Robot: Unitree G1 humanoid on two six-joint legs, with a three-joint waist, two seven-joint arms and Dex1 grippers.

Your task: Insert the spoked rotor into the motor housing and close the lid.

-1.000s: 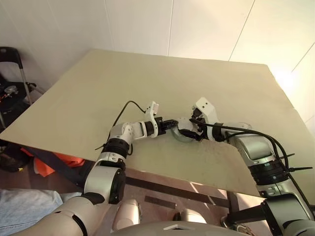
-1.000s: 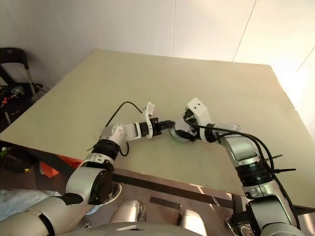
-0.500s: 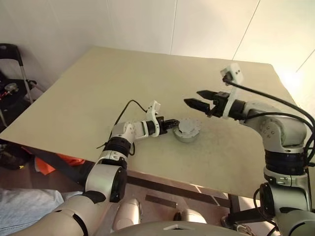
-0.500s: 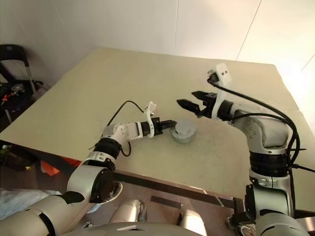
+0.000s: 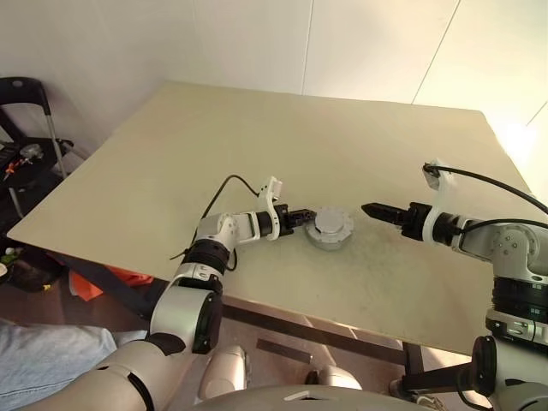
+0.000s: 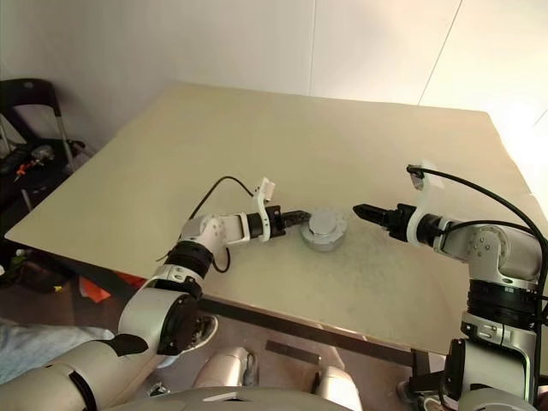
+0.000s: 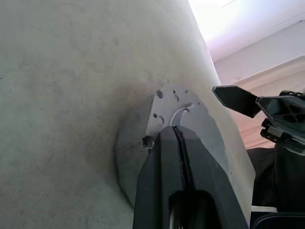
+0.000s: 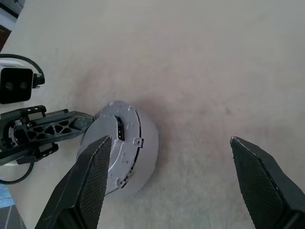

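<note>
The motor housing (image 5: pixel 329 241) stands near the table's front edge, with the grey lid (image 5: pixel 330 224) lying flat on top of it. The spoked rotor is hidden. My left gripper (image 5: pixel 301 217) is shut, and its tip rests against the left side of the housing at lid height. The left wrist view shows its closed fingers (image 7: pixel 164 157) meeting the lid (image 7: pixel 183 102). My right gripper (image 5: pixel 370 209) hovers open to the right of the housing, clear of it, pointing at it. In the right wrist view its fingers (image 8: pixel 90 186) spread wide, with the housing (image 8: pixel 145 157) ahead of them.
The pale table (image 5: pixel 257 137) ends just in front of the housing. Its far edge meets a white wall. A black stand (image 5: pixel 30 111) with clutter sits off the table's left side. Something orange (image 5: pixel 94 282) lies on the floor under the front left edge.
My right gripper came off the housing, swung out to the right and rolled its wrist, baring the lid. The left gripper stayed against the housing.
</note>
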